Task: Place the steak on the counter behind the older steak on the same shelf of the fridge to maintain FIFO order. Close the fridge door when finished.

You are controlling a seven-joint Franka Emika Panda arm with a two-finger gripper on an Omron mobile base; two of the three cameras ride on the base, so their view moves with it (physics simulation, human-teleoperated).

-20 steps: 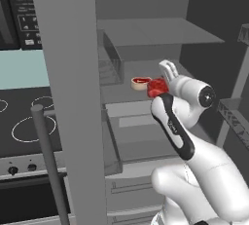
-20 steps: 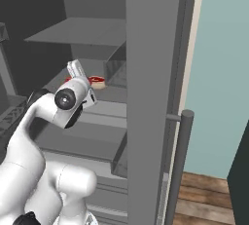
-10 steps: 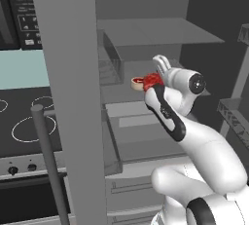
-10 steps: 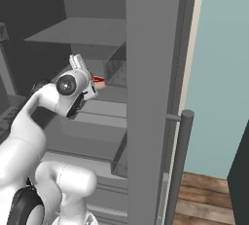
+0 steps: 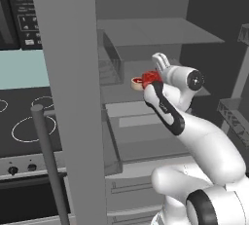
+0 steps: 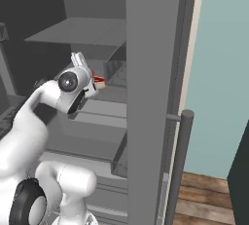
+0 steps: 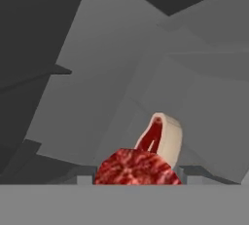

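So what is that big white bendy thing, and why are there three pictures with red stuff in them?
The white bendy thing is a robot arm. At its end is a gripper, like a hand with two fingers. It is shut on the steak, a flat piece of raw red meat.

Two pictures come from cameras riding on the robot's base, one behind its left side, one behind its right. The third comes from a camera on the hand itself, so there the steak looks huge at the bottom.

The tall grey box is the fridge, with its doors open. The arm reaches inside, over a flat grey shelf. On that shelf sits the older steak, red meat with a thick tan rim of fat. In the hand picture it looks tipped because the camera tilts with the hand.
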